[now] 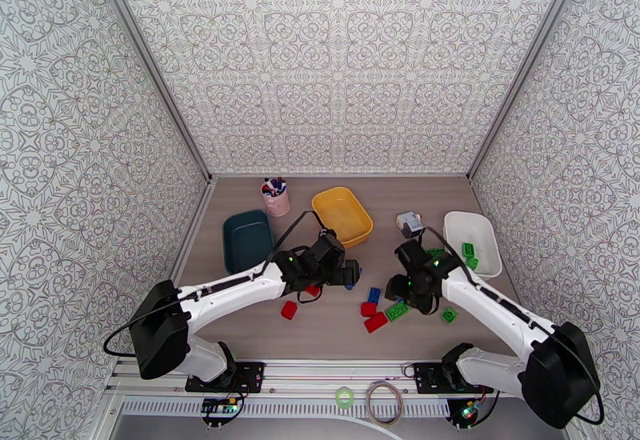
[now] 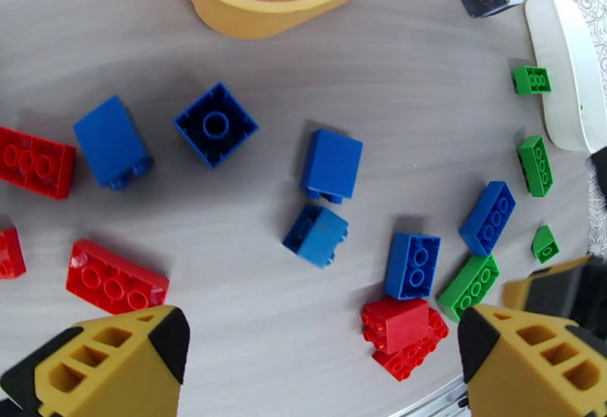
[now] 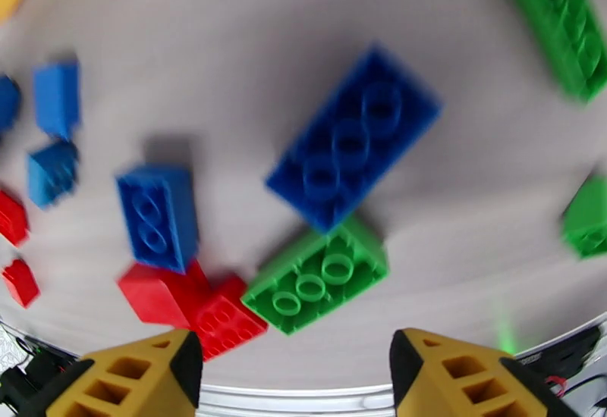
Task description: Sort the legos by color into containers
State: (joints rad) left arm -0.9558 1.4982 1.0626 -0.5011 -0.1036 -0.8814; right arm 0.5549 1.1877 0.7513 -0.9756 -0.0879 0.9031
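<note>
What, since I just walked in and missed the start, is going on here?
Two robot arms are sorting toy bricks by colour into trays. The left gripper hangs open over loose blue bricks and red bricks near the yellow tray. The right gripper, open and empty, hovers over a green brick. Two green pieces lie in the white tray; the yellow one and the teal tray look empty, and most bricks are on the table.
</note>
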